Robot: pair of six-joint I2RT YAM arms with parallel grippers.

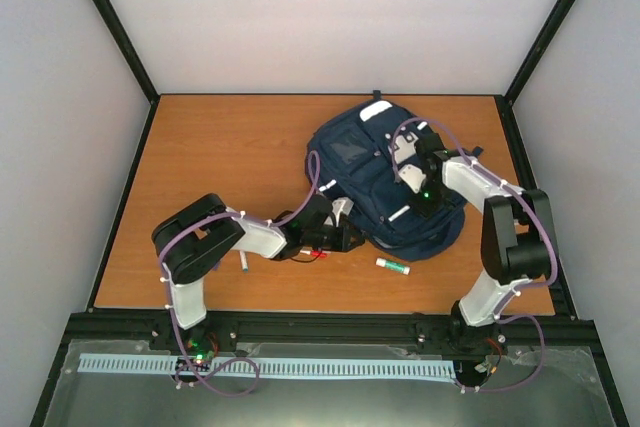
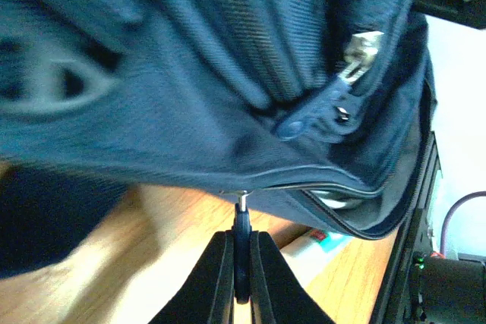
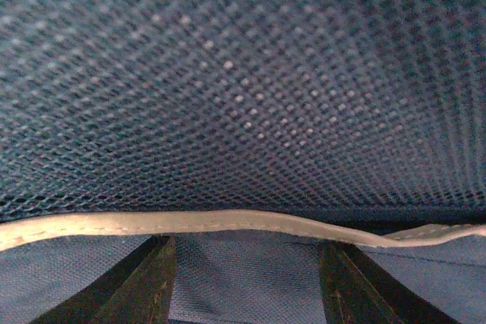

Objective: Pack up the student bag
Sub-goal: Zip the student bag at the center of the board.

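The student bag (image 1: 370,162), a big navy backpack with white patches, lies on the wooden table right of centre. My left gripper (image 1: 345,237) is at its near left edge, shut on a dark zipper pull. The left wrist view shows that pull (image 2: 241,225) pinched between the fingers of the left gripper (image 2: 241,242), under the bag's partly open zip (image 2: 342,195). My right gripper (image 1: 418,187) rests on top of the bag. In the right wrist view its jaws (image 3: 247,242) stand apart against blue fabric, the tips hidden behind a grey-trimmed mesh edge (image 3: 228,221).
A white stick with a green end (image 1: 393,265) lies on the table just in front of the bag, also seen as a white and teal object (image 2: 319,244) under the bag's edge. A small red item (image 1: 318,255) and a white pen (image 1: 243,265) lie near the left arm.
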